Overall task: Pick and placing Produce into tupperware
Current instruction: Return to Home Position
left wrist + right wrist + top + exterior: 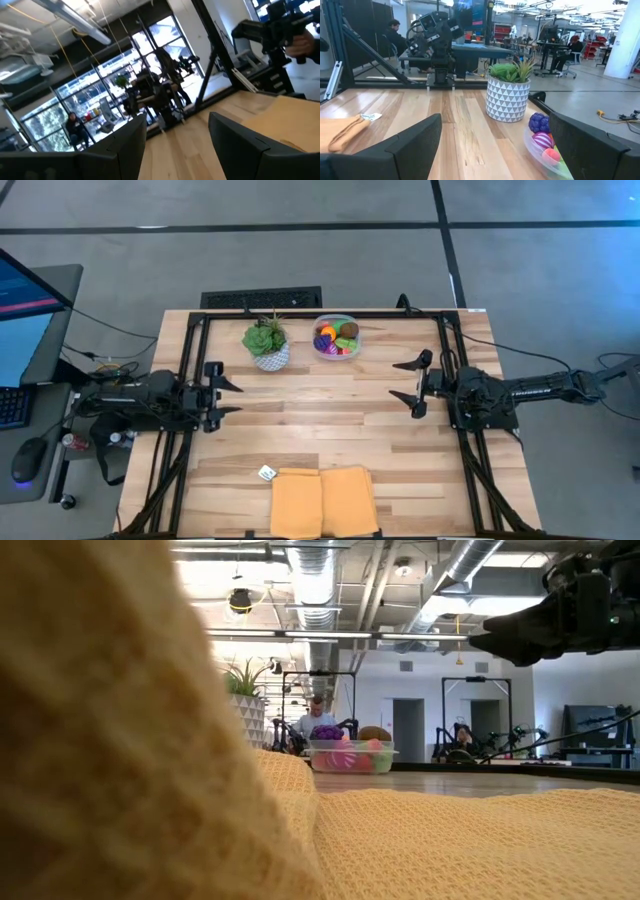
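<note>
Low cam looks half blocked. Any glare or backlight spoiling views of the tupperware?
Low view: the yellow cloth, close to the lens, covers left and bottom; the tupperware shows beyond it, under bright ceiling lights. High view: even light, no glare. Left wrist view: bright windows, tupperware absent. Right wrist view: a finger of the right gripper hides part.

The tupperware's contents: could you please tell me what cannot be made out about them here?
High view: the produce in the tupperware is too small to count.
Low view: pieces behind its wall blur together.
Right wrist view: a finger of the right gripper covers part of it.
</note>
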